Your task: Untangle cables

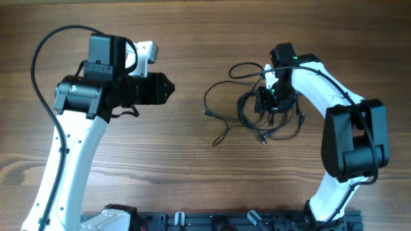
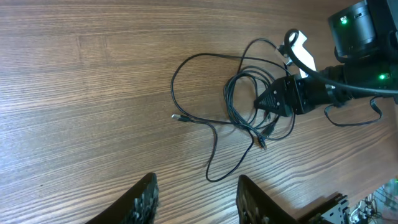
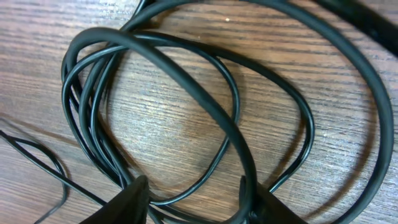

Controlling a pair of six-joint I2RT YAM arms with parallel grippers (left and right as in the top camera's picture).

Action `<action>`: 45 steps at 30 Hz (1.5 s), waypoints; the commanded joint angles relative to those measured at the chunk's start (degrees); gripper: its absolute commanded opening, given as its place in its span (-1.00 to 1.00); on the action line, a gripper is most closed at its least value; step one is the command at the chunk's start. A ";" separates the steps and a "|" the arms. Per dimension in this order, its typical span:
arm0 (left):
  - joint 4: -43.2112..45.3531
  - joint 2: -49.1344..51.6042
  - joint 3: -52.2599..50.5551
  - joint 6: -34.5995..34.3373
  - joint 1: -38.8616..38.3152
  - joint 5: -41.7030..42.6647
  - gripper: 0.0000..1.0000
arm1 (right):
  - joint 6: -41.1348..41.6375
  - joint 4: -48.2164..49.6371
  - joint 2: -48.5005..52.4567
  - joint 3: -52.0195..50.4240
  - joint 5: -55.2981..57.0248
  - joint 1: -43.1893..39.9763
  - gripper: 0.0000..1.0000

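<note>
- Cables [image 1: 247,109], seen from overhead, lay in one knot on the table [image 1: 160,167], loose tails trailing sideways toward my left gripper [image 1: 171,88], which hung well apart. My right gripper [image 1: 266,106] sat on the knot, far nearer.
- From the left wrist, my left fingers [image 2: 146,199] stood partly open, holding nothing. The tangle lay ahead and to the right.
- From the right wrist, my right fingers [image 3: 134,199] stood apart, straddling several strands just beneath, none visibly pinched.
</note>
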 commanded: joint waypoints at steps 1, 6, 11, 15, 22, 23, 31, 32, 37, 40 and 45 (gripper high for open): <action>-0.09 0.22 0.70 1.14 0.22 0.70 -0.15 | 1.62 0.46 0.66 -0.48 -1.25 0.02 -0.26; -0.04 0.22 0.70 1.14 0.22 0.70 -0.15 | 1.25 0.22 0.66 -0.48 -2.73 0.15 -0.91; -0.07 0.22 0.70 1.14 0.22 0.70 -0.14 | -0.04 0.31 0.63 -0.48 -3.98 2.45 -0.91; -0.07 0.22 0.70 1.14 0.22 0.70 -0.14 | 0.11 0.83 0.61 -0.46 -4.00 3.80 -0.92; -0.07 0.22 0.70 1.14 0.22 0.70 -0.14 | -0.09 0.35 -5.57 0.13 -5.27 3.96 -0.91; -0.07 0.22 0.70 1.14 0.22 0.70 -0.14 | -0.09 0.42 -7.65 0.55 -5.27 3.96 -0.92; -0.15 0.22 0.70 1.16 0.22 1.20 -0.25 | -0.11 2.36 -27.21 2.47 -6.19 3.96 -0.91; -0.20 0.22 0.70 1.18 0.20 2.34 -0.28 | -0.11 2.89 -30.05 2.47 -6.19 3.96 -0.91; 0.24 0.22 0.70 4.04 -0.83 9.14 -0.31 | -2.23 5.86 -38.80 2.47 -11.08 3.96 -0.91; 1.55 0.22 0.70 5.01 -3.28 10.12 -0.18 | -2.19 7.45 -42.14 2.47 -13.60 3.96 -0.92; 4.94 0.22 0.70 11.06 -9.60 10.12 0.19 | -2.25 7.32 -44.02 2.47 -15.13 3.96 -0.92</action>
